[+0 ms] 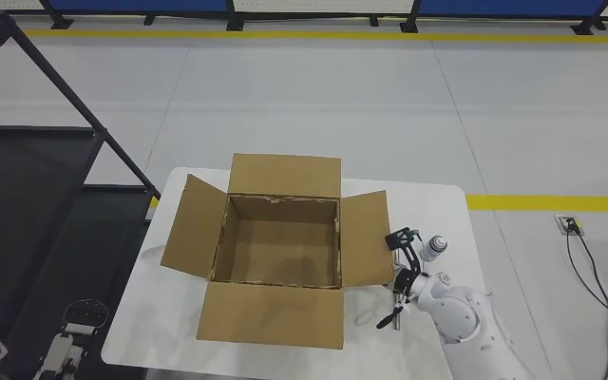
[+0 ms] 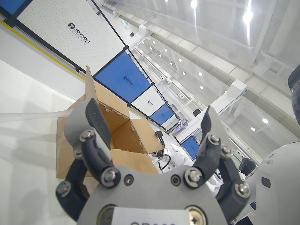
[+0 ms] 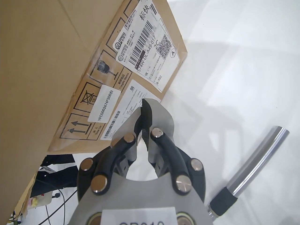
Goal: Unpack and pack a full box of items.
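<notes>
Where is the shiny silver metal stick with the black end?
The shiny silver metal rod with a black end lies on the white table, just past the right side of the open brown cardboard box, close beside the right tool.

Box [image 1: 271, 313] in the middle of the table [image 1: 427, 204], right gripper [image 3: 143, 108] just right of it, rod [image 3: 255, 160] lying nearby

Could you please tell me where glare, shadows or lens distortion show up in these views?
Left wrist view: ceiling lamps flare into long streaks, and the ceiling beams curve from a wide lens. Right wrist view: soft shadows cross the white table beside the box; the metal tube carries a bright highlight. Top view: even light, the box floor slightly shaded.
</notes>
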Available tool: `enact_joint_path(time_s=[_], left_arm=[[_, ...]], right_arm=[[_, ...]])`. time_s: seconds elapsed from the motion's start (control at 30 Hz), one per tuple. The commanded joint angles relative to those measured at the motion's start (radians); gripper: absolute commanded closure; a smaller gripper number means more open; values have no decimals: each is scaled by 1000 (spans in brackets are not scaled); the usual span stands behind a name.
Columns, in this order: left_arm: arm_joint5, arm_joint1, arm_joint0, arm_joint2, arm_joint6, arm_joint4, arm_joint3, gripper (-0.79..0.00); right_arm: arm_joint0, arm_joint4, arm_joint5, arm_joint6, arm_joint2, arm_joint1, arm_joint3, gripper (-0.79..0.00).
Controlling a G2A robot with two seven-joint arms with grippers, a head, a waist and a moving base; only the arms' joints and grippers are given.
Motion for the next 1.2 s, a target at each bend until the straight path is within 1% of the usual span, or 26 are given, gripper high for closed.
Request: enact_joint_path(time_s=[0.0,0.1,0.13,0.23,0.3,0.33,0.4,0.77,0.83,0.9,0.93,1.13,1.17], left_arm=[[0,0,0,0,0,0,0,-785],[0,0,0,0,0,0,0,-785],[0,0,0,0,0,0,0,-785],[0,0,0,0,0,0,0,-785],[0,0,0,0,0,0,0,-785],[0,0,0,0,0,0,0,-785],[0,0,0,0,0,0,0,-785],[0,0,0,0,0,0,0,-785],[0,0,0,0,0,0,0,-785],[0,0,0,0,0,0,0,-785],[0,0,0,0,0,0,0,-785],[0,0,0,0,0,0,0,-785],[0,0,0,0,0,0,0,-785]], right_arm=[[-3,-6,3,-11,-1,2,-6,0],[-34,-30,36,-37,8,8,-60,0],[-54,-41,45,-47,14,10,-91,-31],[-124,-75,85,-52,42,19,-202,-206],[-166,-109,154,-11,59,25,-279,-443],[-183,-125,193,19,60,27,-319,-785],[-204,-149,264,98,57,30,-389,-785],[-206,-149,264,92,57,30,-390,-785],[-208,-176,271,78,52,31,-388,-785],[-193,-253,373,102,48,32,-378,-785],[-188,-276,409,126,35,31,-379,-785],[-137,-342,486,289,24,38,-346,-785],[-125,-341,486,324,18,38,-334,-785]])
